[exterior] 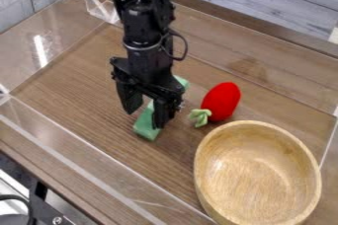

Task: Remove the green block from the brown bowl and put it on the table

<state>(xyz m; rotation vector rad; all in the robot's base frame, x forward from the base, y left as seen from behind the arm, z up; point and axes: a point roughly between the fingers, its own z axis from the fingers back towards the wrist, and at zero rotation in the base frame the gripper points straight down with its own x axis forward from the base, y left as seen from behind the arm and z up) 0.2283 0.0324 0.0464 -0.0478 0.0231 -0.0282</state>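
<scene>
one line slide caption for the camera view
Open claw straddles the green block on the table, beside a strawberry toy and the empty brown bowl.

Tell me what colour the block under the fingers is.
Light green; the block shows best in the camera view, lying on the table beneath the gripper.

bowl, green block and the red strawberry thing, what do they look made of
The bowl looks like light tan wood with a smooth matte finish; faint grain rings show inside. The green block seems painted wood or plastic, flat uniform colour, hard to tell which. The strawberry toy looks like soft fabric or felt, with a matte finish on its red skin.
</scene>
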